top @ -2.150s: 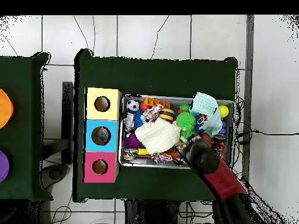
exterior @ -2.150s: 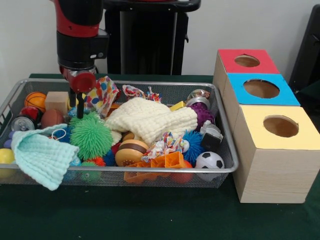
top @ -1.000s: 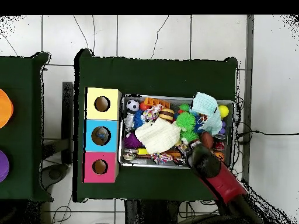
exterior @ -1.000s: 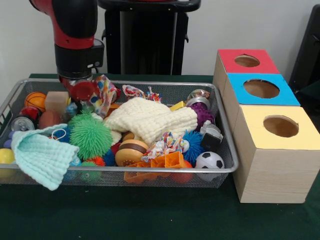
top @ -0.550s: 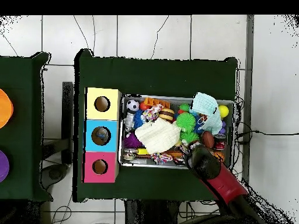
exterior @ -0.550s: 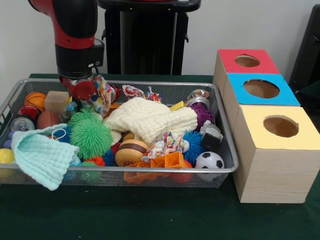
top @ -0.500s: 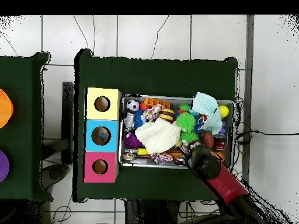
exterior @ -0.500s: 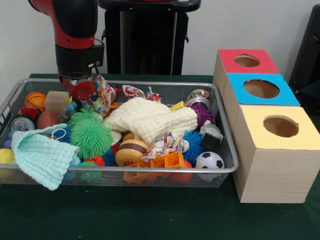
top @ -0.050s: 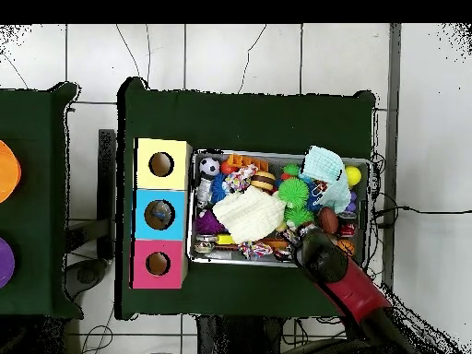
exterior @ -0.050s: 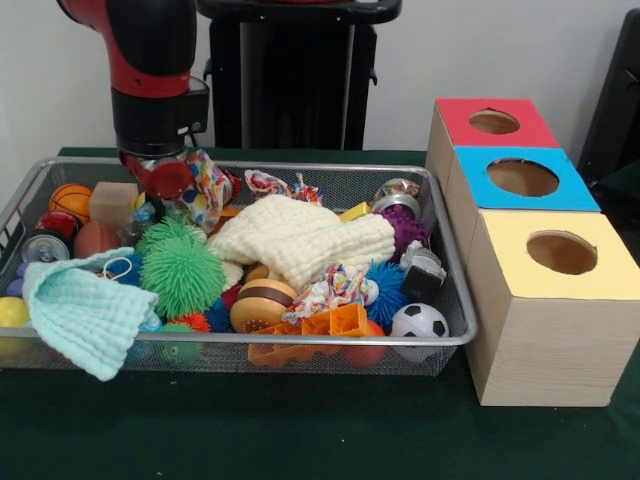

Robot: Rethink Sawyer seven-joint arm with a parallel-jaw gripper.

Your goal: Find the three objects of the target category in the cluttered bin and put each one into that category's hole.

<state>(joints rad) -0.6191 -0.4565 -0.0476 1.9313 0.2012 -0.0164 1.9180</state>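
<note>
— Where to look for the gripper (exterior @ -0.050s: 160, 193)?

— Down in the far left corner of the wire bin (exterior @ -0.050s: 300, 169), seen from the front. Just beside a polka-dot cloth (exterior @ -0.050s: 208, 186) on the right and a wooden block (exterior @ -0.050s: 112, 202) on the left. Open or closed: cannot tell, with the tip sunk in the clutter. From overhead, only the fingers are hidden, beneath the dark round head at the end of the red arm (top @ -0.050s: 346, 281).

— And around it?

— On the near side, a green spiky ball (exterior @ -0.050s: 182, 268), then a mint cloth (exterior @ -0.050s: 85, 312) draped over the near rim. At the left end, a basketball (exterior @ -0.050s: 70, 200), a brown football (exterior @ -0.050s: 95, 238) and a can (exterior @ -0.050s: 45, 247). In the middle, a cream cloth (exterior @ -0.050s: 300, 238) spread over other toys and hiding them. At the right end, a purple spiky ball (exterior @ -0.050s: 405, 228) and, in the near right corner, a soccer ball (exterior @ -0.050s: 418, 322).

— And the target things?

— Cannot tell which category, so cannot pick them out of the pile. Holes easy to find, though: three boxes in a row just right of the bin, each with one round hole on top. Red box (exterior @ -0.050s: 495, 140) far, blue box (exterior @ -0.050s: 520, 195) in the middle, yellow box (exterior @ -0.050s: 560, 300) near.

— Anything visible only from above?

— Something small inside the hole of the blue box, too small to name. From the front, only the rim and shaded inner wall of each hole.
</note>
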